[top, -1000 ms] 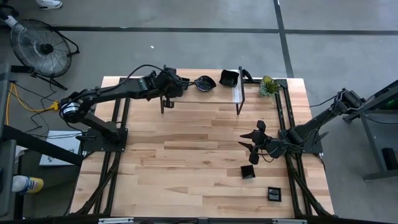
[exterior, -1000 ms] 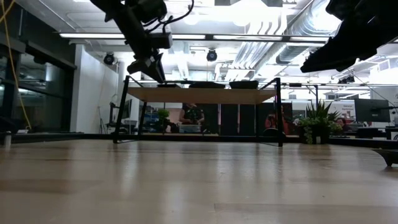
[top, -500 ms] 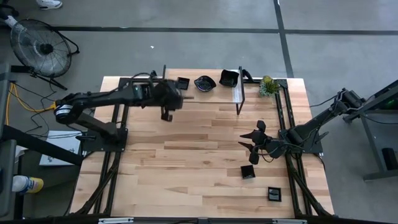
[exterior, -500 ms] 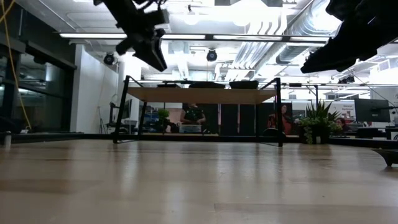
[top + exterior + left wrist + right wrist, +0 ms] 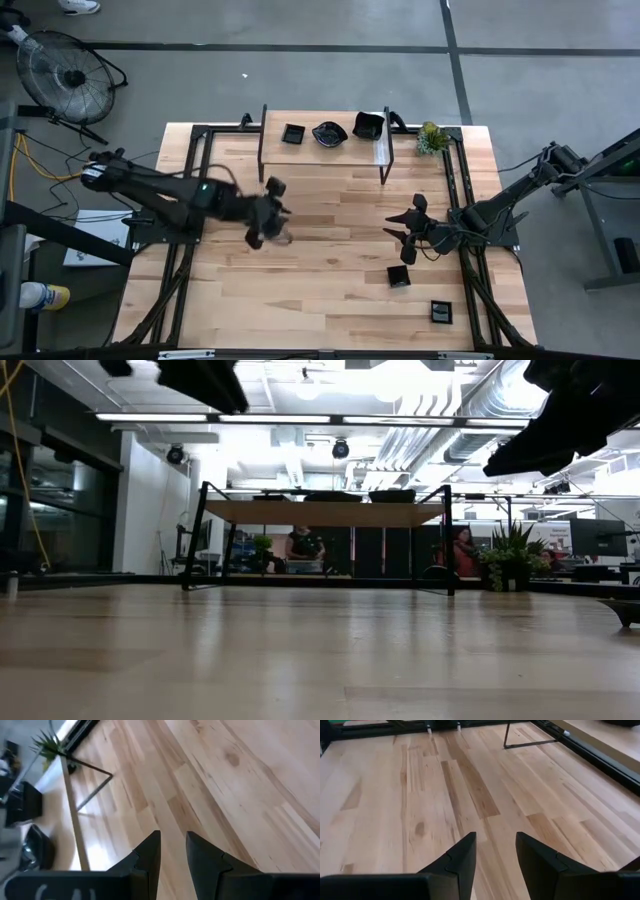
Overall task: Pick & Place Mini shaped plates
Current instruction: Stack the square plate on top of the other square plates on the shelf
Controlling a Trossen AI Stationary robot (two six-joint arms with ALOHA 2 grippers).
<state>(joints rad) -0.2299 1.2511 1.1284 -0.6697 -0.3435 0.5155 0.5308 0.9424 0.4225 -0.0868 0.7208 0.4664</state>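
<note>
High view: three mini shaped plates (image 5: 329, 132) sit on the raised shelf (image 5: 320, 148), well beyond the left gripper (image 5: 268, 222); two more (image 5: 399, 277) lie on the near side of the right gripper (image 5: 402, 230).
Low view: shelf seen edge-on; both arms overhead.
Left wrist view: fingers (image 5: 150, 851) slightly apart, empty over bare table (image 5: 240, 775).
Right wrist view: fingers (image 5: 462, 855) apart, empty.
Handling: probably light, stiff, glossy, slippery, chippable; pinch a rim.

**Two dark arms at a wooden table**

Both arms are matte black, jointed in slim segments, with thin black cables looping alongside. The left gripper (image 5: 172, 851) and right gripper (image 5: 496, 854) each end in two angular, tapering black fingers.
</note>
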